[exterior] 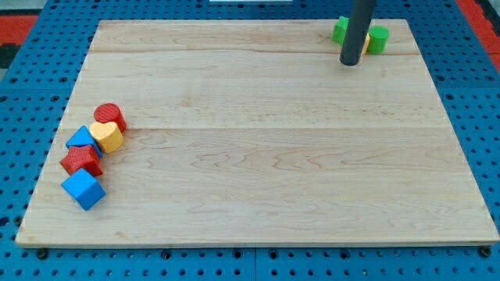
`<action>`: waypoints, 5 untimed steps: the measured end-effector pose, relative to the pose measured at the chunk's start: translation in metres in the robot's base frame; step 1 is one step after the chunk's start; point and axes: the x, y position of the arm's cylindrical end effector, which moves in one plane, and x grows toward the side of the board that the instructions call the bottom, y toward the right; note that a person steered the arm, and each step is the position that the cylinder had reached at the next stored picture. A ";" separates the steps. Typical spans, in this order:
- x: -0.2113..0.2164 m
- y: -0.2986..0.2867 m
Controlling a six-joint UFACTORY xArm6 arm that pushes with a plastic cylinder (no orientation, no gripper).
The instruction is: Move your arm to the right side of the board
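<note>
My dark rod comes down from the view's top right, and my tip (pixel 351 62) rests on the wooden board (pixel 258 140) near its top right corner. Right behind the rod lie a green block (pixel 341 30) on its left and a second green block (pixel 378 37) on its right, with a sliver of yellow (pixel 366 43) between them, mostly hidden by the rod. At the view's far left sits a cluster: a red cylinder (pixel 109 115), a yellow block (pixel 107 136), a blue block (pixel 80 139), a red star-shaped block (pixel 81 161) and a blue cube (pixel 83 189).
The board lies on a blue pegboard table (pixel 31 86). Red flooring (pixel 16 19) shows in the view's top corners.
</note>
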 end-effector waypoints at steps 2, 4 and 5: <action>0.001 -0.015; 0.007 0.005; 0.015 0.049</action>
